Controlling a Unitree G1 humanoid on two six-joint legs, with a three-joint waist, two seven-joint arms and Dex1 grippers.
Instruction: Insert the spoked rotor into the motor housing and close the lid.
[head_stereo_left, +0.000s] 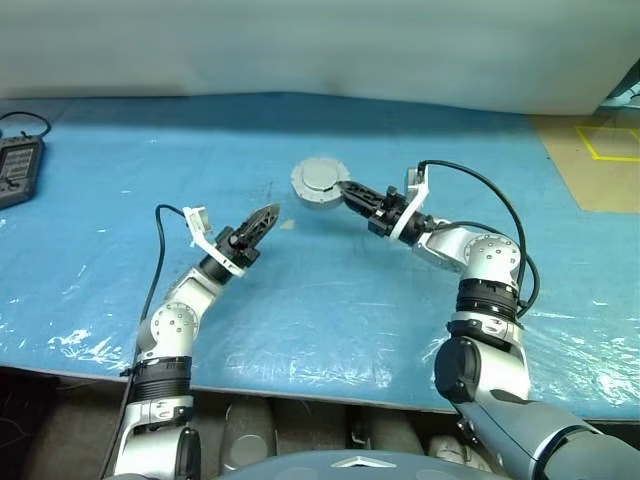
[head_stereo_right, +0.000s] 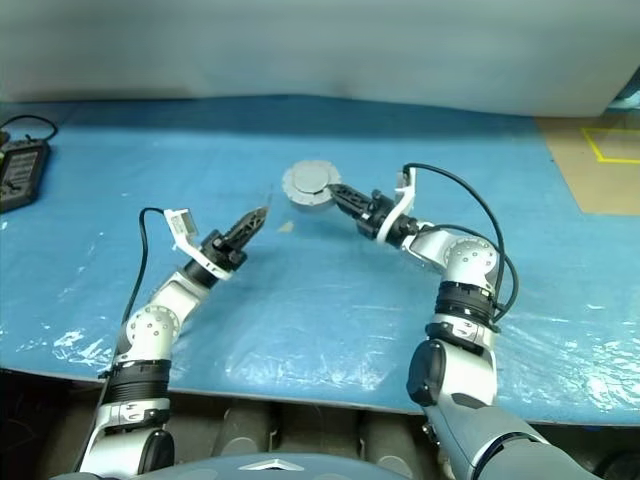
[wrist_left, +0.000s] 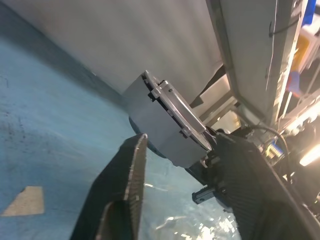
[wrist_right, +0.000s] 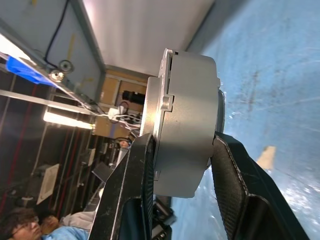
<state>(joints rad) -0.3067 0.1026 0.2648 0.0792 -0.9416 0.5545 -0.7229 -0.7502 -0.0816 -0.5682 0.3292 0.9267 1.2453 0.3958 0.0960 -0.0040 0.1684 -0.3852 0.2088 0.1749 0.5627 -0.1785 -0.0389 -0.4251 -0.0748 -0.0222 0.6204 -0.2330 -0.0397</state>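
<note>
The motor housing (wrist_right: 182, 125) is held across its short axis in the right hand (head_stereo_left: 352, 192), raised above the worktop (head_stereo_left: 330, 300); the left hand (head_stereo_left: 262, 222), nearby, is seen parted and empty.

Two dark fingers (wrist_left: 127, 175) of the left pincer (wrist_left: 185, 190) stand apart with nothing between them. Beyond them, the silver motor housing (wrist_left: 160, 127) is held tilted above the blue worktop (wrist_left: 45, 135), clamped by the right pincer (wrist_left: 212, 155).

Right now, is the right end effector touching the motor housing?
Touching: the right wrist view shows the right end effector with both fingers pressed against the motor housing.
</note>
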